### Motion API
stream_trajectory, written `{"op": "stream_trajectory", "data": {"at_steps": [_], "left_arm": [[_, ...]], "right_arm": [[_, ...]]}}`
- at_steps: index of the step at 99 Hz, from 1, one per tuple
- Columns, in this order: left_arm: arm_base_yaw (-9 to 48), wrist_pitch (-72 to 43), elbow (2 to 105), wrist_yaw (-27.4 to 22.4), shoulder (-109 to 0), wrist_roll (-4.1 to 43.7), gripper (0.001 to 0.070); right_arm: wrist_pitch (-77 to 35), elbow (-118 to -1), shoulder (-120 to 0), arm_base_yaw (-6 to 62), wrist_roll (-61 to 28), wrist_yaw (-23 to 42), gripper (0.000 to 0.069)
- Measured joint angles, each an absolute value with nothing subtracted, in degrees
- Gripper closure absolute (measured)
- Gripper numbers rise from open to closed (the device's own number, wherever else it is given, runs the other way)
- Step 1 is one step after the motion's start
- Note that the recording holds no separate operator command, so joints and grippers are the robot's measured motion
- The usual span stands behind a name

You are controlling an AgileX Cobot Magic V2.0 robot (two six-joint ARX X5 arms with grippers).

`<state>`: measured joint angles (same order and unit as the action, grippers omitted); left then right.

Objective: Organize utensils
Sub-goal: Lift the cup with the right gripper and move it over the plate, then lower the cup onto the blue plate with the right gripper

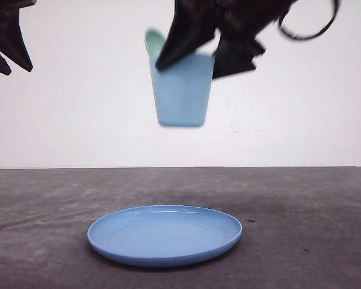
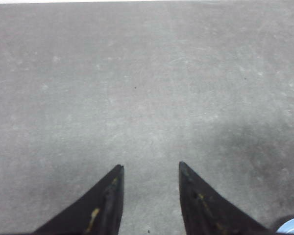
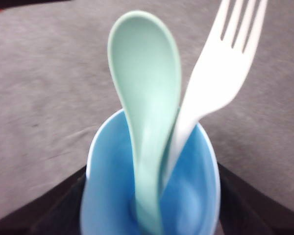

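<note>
High above the table my right gripper (image 1: pixel 198 57) is shut on the light blue cup (image 1: pixel 181 90), one black finger on each side of its rim. In the cup (image 3: pixel 108 196) stand the two utensils: the mint-green spoon (image 3: pixel 144 88), bowl upward, and the white fork (image 3: pixel 220 73), tines upward, leaning beside it. From the front, only the tip of the spoon (image 1: pixel 153 41) peeks over the rim. My left gripper (image 1: pixel 9 45) hangs at the upper left, and its fingers (image 2: pixel 151 169) stand open over bare grey table.
A round blue plate (image 1: pixel 164 235) lies on the dark grey table (image 1: pixel 301 211) below the lifted cup, and its edge (image 2: pixel 291 226) shows in the left wrist view. A white wall closes the back.
</note>
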<state>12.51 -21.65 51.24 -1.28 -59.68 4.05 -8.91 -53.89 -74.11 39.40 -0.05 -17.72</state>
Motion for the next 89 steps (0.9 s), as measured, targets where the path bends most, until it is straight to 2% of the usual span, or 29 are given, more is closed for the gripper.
{"op": "stream_trajectory", "data": {"at_steps": [33, 60, 89], "left_arm": [[12.49, -21.63, 51.24, -1.28, -59.68, 4.05, 0.0514], [12.51, -21.67, 51.24, -1.26, -59.68, 4.05, 0.0514], [12.49, -21.65, 51.24, -1.26, -59.68, 4.05, 0.0514]], "right_arm": [[-6.74, -40.45, -64.34, 46.24, 1.65, -11.75, 0.0273], [7.64, -30.30, -65.91, 48.34, 3.46, -10.28, 0.0273], [15.99, -30.04, -74.72, 48.34, 3.90, -10.22, 0.0273]]}}
